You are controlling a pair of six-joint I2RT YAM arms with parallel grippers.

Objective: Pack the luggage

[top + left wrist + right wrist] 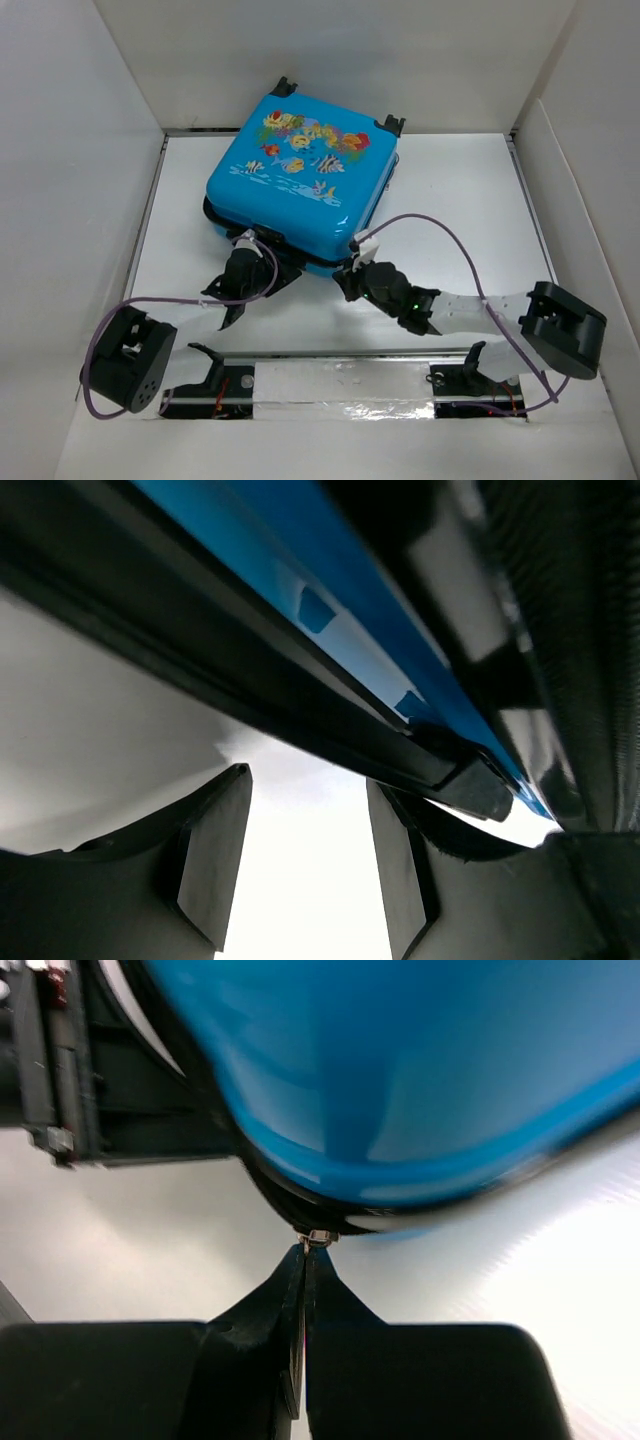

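Observation:
The luggage is a bright-blue hard-shell suitcase with a fish and coral print, lying flat at the back middle of the table with its lid down. My right gripper is at its near right corner. In the right wrist view the right gripper is shut on a small metal zipper pull under the blue shell. My left gripper is at the near left edge. The left wrist view shows the left gripper open, only white table between its fingers, with the suitcase's black seam just beyond the tips.
White walls enclose the table on the left, back and right. A purple cable loops over the right arm and another hangs by the left one. A silver taped strip runs along the near edge between the arm bases.

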